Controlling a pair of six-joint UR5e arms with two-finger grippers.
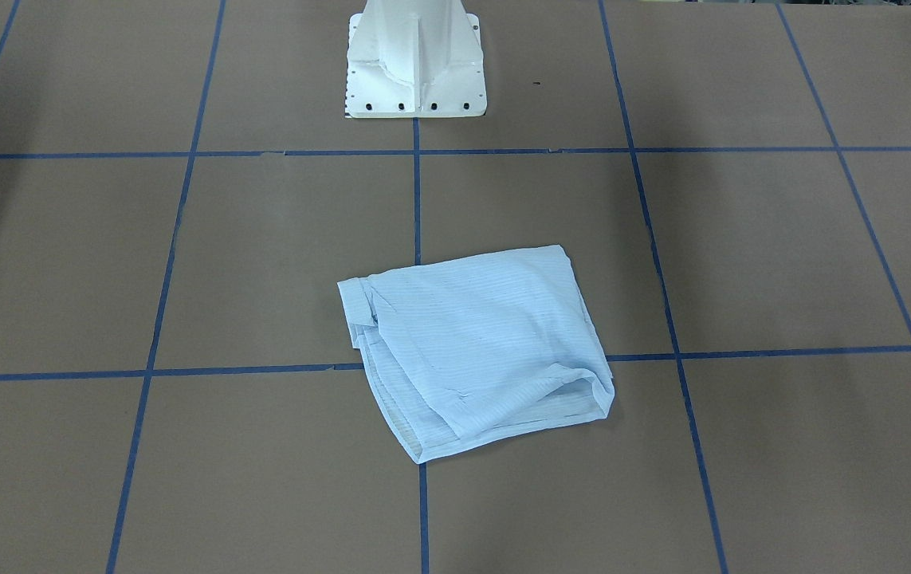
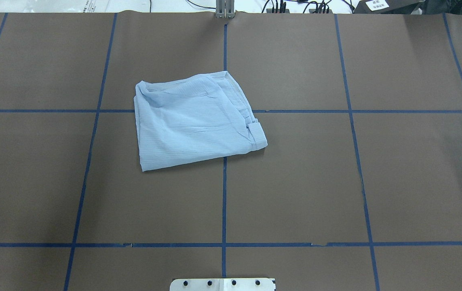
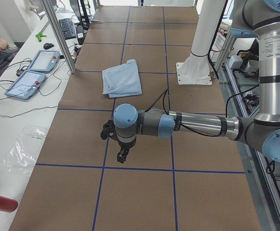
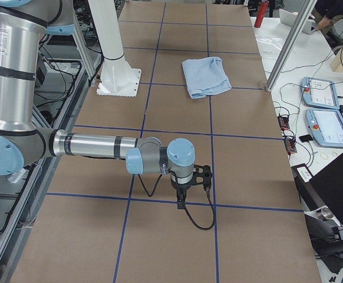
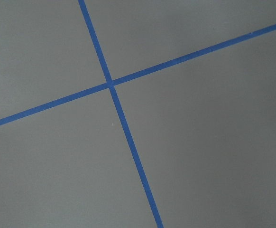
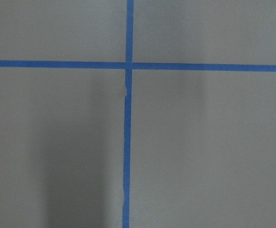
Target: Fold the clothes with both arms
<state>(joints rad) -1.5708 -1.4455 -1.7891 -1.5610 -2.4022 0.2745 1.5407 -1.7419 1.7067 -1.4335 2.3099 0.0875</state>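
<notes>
Overhead exterior framing is entered by neither arm, which is judged to be deliberate: the folded garment is left unobstructed and undisturbed. Furthest left, beyond that frame's edge, the left pincer is held high over a bare stretch of the counter, pointing down and well apart from the cloth. Whether it is released or clenched cannot be told, since it is seen only from the side, and only blue tape lines are caught by its wrist camera.

Left of the centre line, the shirt is laid flat as a compact, roughly square packet across a tape crossing, with a cuff tucked at its right edge and layered hems along its far side. From this lie the folding is judged finished or nearly so.

Near the counter's front edge, the white pedestal base is partly seen. Furthest right, the right pincer is likewise held well above bare counter, nothing between its fingers being discernible; its state cannot be told.
</notes>
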